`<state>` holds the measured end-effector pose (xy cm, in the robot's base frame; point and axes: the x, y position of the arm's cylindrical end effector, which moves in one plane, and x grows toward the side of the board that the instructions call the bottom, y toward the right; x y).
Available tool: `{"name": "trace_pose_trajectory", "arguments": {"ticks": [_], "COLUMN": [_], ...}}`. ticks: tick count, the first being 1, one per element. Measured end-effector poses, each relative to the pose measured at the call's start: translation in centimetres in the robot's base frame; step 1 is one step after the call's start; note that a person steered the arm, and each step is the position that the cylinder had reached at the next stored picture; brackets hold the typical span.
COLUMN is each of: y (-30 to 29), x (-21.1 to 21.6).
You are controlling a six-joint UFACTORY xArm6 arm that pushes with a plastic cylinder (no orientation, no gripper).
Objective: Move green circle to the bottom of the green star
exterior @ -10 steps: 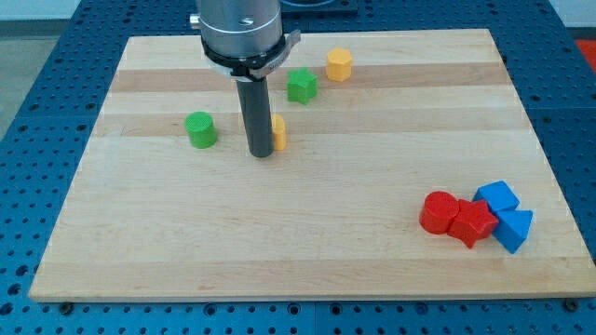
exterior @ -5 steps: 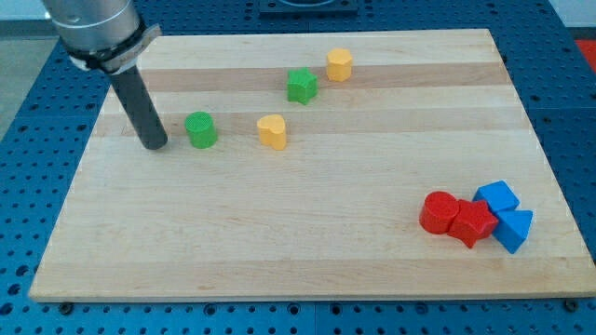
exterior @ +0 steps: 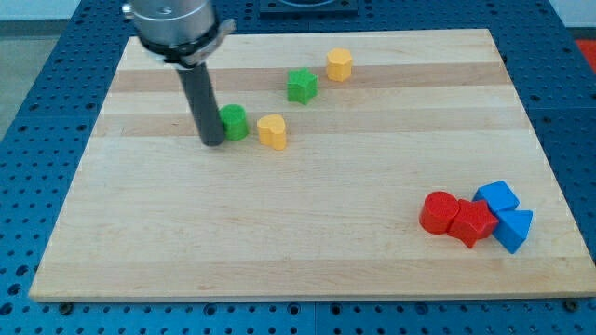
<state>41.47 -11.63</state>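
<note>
A pale wooden board, the surface [exterior: 307, 251], lies on a blue perforated bench and carries several small coloured blocks. A dark straight rod comes down from a grey metal arm housing [exterior: 173, 26] at the view's top left, and my tip [exterior: 212, 143] rests on the wood. There is no pincer on this arm, so nothing is open, closed or gripping; the rod simply ends in a blunt point. The small green circle block [exterior: 234, 122] sits right against the view's right side of the rod, just above my tip, and appears to touch it. Just to the view's right of the green circle, close but with a slim gap, is a yellow heart-shaped block [exterior: 272, 131]. Up and to the view's right of those stands the green star block [exterior: 301, 86], so the green circle lies below it and off to the view's left. A yellow hexagonal block [exterior: 339, 64] sits near the star, further up and right. Well apart, at the view's lower right, a red cylinder block [exterior: 436, 212], a red star-like block [exterior: 473, 223], a blue cube-like block [exterior: 498, 197] and a blue triangular block [exterior: 514, 229] huddle together, touching.
</note>
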Motion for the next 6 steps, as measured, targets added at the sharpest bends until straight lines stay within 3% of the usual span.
{"name": "trace_pose_trajectory", "arguments": {"ticks": [4, 5, 6], "y": [6.6, 5.6, 0.9], "x": [0.0, 0.0, 0.1]}}
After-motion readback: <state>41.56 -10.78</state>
